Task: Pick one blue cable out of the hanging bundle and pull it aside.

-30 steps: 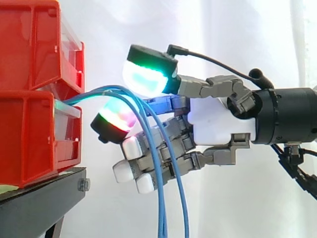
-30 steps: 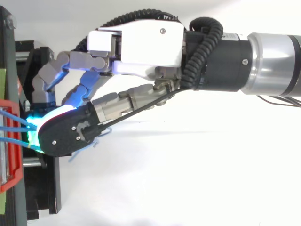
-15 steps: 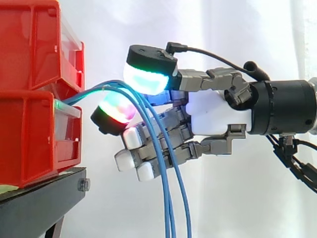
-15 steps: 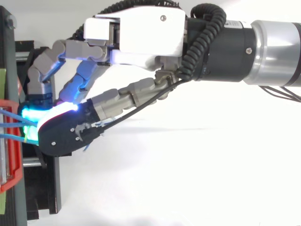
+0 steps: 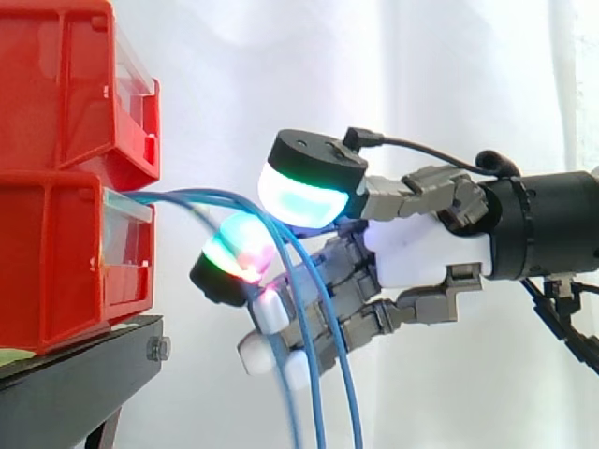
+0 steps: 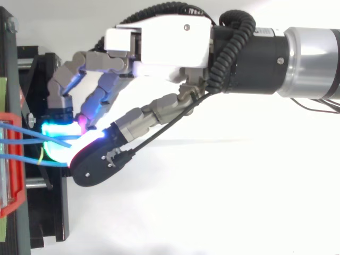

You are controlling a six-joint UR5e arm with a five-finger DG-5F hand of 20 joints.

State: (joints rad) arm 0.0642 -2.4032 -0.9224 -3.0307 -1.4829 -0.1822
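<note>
The robot hand [image 5: 421, 253] has moved back, away from the red bins [image 5: 56, 262], and it has dropped a little lower. A moment ago its glowing pads were right up near the bins. Now there is a clear gap between them.

The blue cables [image 5: 201, 198] come out of the bins on the far side of the robot hand from its wrist. They run across the gap to the glowing pads. Then they bend over and hang down just in front of the curled fingers below. From above, more of the blue cables [image 6: 32, 141] can be seen stretched between the bins and the robot hand [image 6: 159, 48] than before.

The robot hand is partly closed. Its big green thumb pad [image 5: 304, 196] sits on top, and a finger pad [image 5: 234, 257] glowing red and green sits just under it. The cables pass between these two pads, so it looks like the robot hand is pinching them.

This means the pulling has started. But not all the cables seem to come along together. I cannot tell if only one is held. If it has more than one, the job is not done right yet. The bins rest on a black stand [image 5: 75, 374] below.
</note>
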